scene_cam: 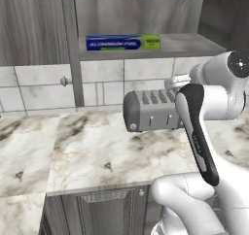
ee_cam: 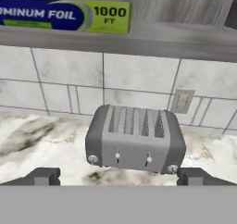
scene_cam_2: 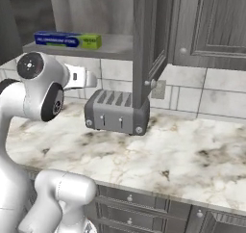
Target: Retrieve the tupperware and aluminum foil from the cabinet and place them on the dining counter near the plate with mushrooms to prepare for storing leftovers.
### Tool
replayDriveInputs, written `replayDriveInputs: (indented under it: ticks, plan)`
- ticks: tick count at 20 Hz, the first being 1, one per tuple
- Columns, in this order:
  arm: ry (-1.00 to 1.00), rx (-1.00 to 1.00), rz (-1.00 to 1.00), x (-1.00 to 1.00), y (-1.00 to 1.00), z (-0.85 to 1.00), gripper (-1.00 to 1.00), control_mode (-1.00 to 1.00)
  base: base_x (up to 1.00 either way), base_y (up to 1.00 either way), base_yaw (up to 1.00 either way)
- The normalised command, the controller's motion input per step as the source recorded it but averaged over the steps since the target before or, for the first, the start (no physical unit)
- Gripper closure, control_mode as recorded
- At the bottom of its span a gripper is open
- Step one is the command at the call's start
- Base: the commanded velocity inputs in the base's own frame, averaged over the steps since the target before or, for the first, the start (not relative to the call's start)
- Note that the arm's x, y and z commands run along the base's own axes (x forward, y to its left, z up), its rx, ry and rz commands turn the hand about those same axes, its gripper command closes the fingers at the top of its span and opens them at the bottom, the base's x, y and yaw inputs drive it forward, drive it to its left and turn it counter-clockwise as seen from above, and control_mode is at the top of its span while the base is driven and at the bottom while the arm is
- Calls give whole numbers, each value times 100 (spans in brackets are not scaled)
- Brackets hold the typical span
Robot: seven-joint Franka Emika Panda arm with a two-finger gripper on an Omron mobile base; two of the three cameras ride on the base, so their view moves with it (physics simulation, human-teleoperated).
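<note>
The aluminum foil [scene_cam: 123,42] [scene_cam_2: 67,39] [ee_cam: 65,15], a slim blue carton with a yellow-green end, lies on the bottom shelf [scene_cam: 187,46] of the grey wood-grain cabinet [scene_cam_2: 86,6]. The cabinet door [scene_cam_2: 144,39] [scene_cam: 72,40] stands open, seen edge-on, with its round knob [scene_cam_2: 149,83] low down. My gripper [ee_cam: 119,177] is open and empty, with its fingertips [ee_cam: 44,176] wide apart. It hovers over the tiled-wall counter, below the shelf, and faces the toaster. The tupperware, the dining counter and the plate with mushrooms are out of view.
A grey slotted toaster [scene_cam: 151,110] [scene_cam_2: 116,111] [ee_cam: 135,139] stands on the marble counter [scene_cam: 92,151] [scene_cam_2: 182,155] against the tiled wall, under the open door. A wall outlet [ee_cam: 181,101] sits behind it. Dark panelled cabinets [scene_cam_2: 211,25] hang to the right, with drawers [scene_cam_2: 134,198] below the counter edge.
</note>
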Motion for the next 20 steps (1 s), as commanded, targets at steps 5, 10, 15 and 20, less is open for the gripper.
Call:
replayDriveInputs:
  ticks: [5,10,15,20]
  plan:
    - [-1,-5,4,0,4,59,-100,-100,0,0,0]
    - [0,0,12,10,-1,56,-100,-100,0,0,0]
    - [2,0,3,58,-25,36,-100,-100,0,0,0]
    - [4,0,0,59,-14,9,-100,-100,0,0,0]
